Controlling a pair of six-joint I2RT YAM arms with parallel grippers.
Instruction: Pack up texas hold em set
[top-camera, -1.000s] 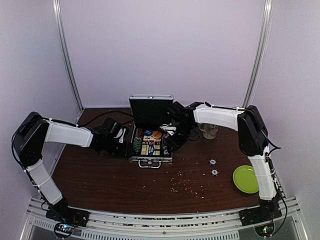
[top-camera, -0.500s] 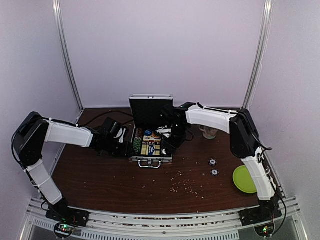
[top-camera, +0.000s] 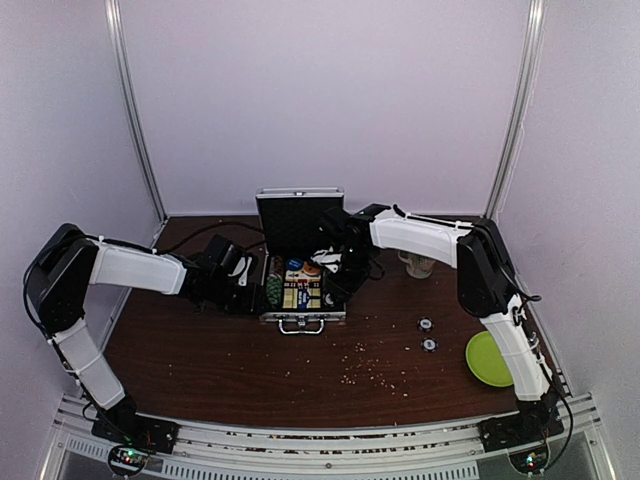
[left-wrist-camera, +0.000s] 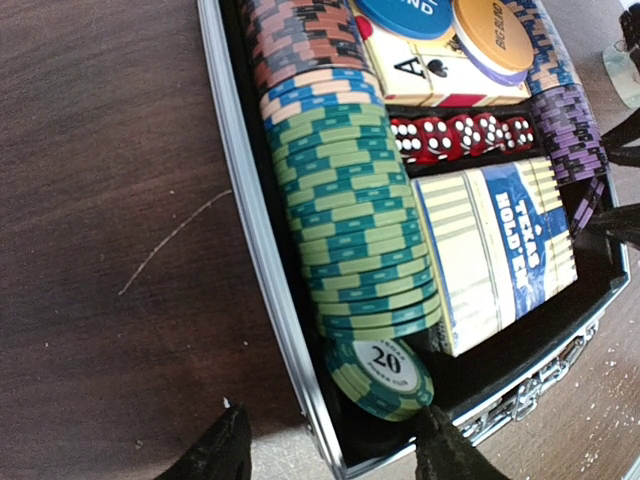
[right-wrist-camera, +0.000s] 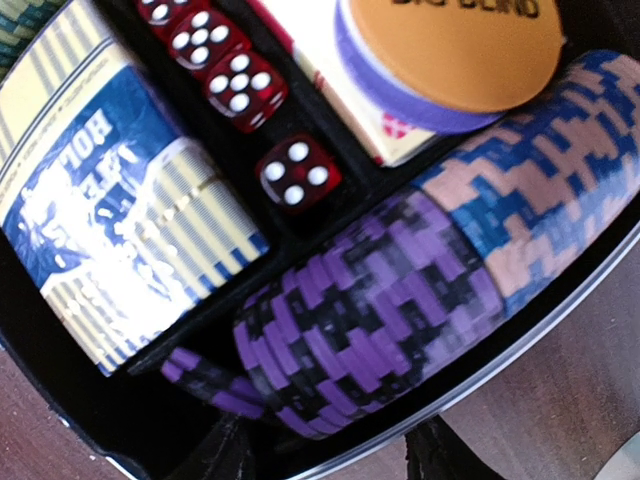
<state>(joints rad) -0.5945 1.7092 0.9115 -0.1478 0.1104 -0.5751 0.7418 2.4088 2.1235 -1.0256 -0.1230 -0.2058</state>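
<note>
Left gripper (left-wrist-camera: 330, 450): jaws apart, straddling the case's 9 o'clock wall, a green "20" chip (left-wrist-camera: 382, 372) between the fingers.
Case (top-camera: 300, 318): open, lid upright, toward the table's (top-camera: 200, 350) 12 o'clock.
Inside: chip rows (left-wrist-camera: 350, 200), red dice (left-wrist-camera: 460, 135), card deck (left-wrist-camera: 500, 250).
Right gripper (right-wrist-camera: 325, 455): jaws apart at the purple chips (right-wrist-camera: 350, 340), case's 3 o'clock.
Loose chips (top-camera: 425, 324): on the table, case's 4 o'clock.

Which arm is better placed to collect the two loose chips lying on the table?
Right. The loose chips lie right of the case, nearer the right gripper over its purple chips; the left gripper straddles the case's left wall.
</note>
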